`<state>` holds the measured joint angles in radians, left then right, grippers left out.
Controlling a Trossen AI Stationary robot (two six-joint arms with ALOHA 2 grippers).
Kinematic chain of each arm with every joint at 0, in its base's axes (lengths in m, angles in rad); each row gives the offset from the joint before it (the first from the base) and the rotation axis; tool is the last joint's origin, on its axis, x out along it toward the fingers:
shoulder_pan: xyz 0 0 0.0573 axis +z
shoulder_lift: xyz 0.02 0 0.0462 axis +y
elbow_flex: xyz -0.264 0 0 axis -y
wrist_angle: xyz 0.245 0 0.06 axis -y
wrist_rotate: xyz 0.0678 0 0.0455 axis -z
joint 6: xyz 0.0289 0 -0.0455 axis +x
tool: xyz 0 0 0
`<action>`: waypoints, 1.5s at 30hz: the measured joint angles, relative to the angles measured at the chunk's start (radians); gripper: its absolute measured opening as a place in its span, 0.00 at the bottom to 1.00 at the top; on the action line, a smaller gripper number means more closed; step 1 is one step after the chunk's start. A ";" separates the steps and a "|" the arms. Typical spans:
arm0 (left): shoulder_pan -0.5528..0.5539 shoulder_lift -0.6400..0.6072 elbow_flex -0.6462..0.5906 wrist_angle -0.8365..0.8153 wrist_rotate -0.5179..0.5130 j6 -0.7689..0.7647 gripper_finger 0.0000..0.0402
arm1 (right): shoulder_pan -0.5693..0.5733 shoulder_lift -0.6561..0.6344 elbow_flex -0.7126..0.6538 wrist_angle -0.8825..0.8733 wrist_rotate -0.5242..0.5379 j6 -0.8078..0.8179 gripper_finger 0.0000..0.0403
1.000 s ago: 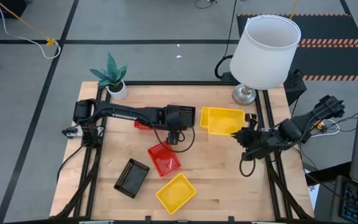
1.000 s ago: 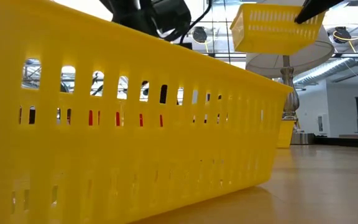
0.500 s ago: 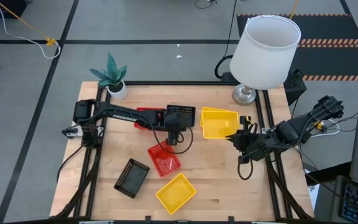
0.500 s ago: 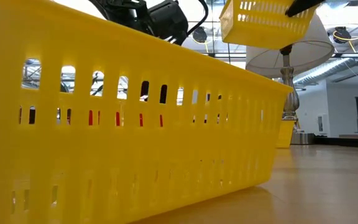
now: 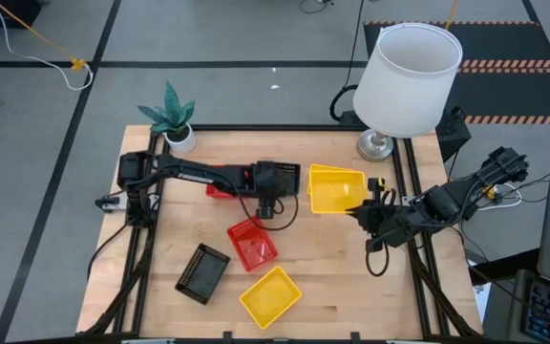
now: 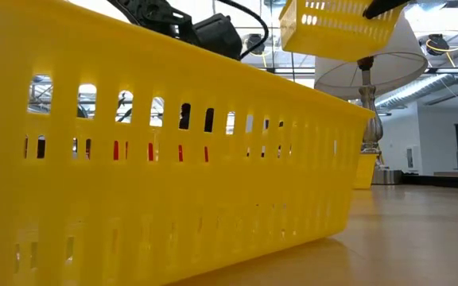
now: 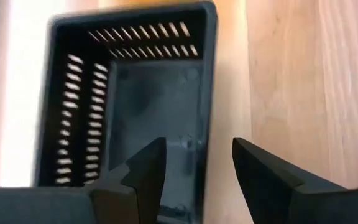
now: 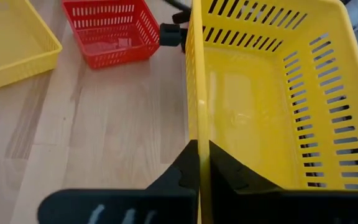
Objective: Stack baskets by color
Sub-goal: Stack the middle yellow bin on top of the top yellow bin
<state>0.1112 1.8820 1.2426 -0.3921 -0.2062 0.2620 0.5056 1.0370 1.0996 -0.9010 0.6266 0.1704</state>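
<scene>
Now, right jaws (image 8: pixel 199 163): mine were pressed onto the near wall of a yellow basket (image 8: pixel 263 93), one finger on each side of the thin rim, pinching it.
Held yellow basket: it hung off the worktop (image 5: pixel 332 258), toward the right of the far half, in front of the lamp; in the low view it floated tilted above the other things (image 6: pixel 340 28).
Left jaws (image 7: pixel 194 168): mine were spread, with a clear gap between the two dark fingers (image 7: pixel 145 171), and the black basket's rim between them.
Black basket under the left jaws (image 7: pixel 129 93): it lay open side up on the wood, directly under my left wrist; I could not tell whether the fingertips touched it.
Left arm (image 5: pixel 199 175): it stretched from the left edge across the far half toward the middle.
Red basket by the left arm (image 5: pixel 220 184): partly hidden under the arm, only its edge showing.
Second red basket (image 5: pixel 252 243): near the middle of the worktop, just in front of my left wrist.
Black basket at the front (image 5: pixel 203 272): left of the second red one, well apart from both jaws.
Front yellow basket (image 5: pixel 270 295): at the near edge, its slotted wall filling the low view (image 6: pixel 133 175).
Lamp (image 5: pixel 407 81): white shade, at the far right corner.
Plant (image 5: pixel 170 117): at the far left corner.
</scene>
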 joint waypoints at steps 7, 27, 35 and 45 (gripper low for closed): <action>0.000 -0.001 0.002 0.002 0.060 -0.009 0.46 | 0.000 0.000 0.000 0.002 0.000 0.000 0.01; -0.003 -0.001 0.002 0.046 0.154 -0.041 0.46 | 0.000 0.000 0.000 0.002 0.000 -0.003 0.01; -0.004 -0.001 0.002 0.051 0.163 -0.062 0.46 | 0.000 0.000 0.000 0.002 0.000 -0.003 0.01; -0.004 -0.001 0.021 0.052 0.162 -0.101 0.46 | 0.000 0.000 0.000 0.002 0.000 -0.004 0.01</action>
<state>0.1074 1.8809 1.2640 -0.3397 -0.0441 0.1611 0.5056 1.0370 1.0996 -0.8986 0.6266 0.1665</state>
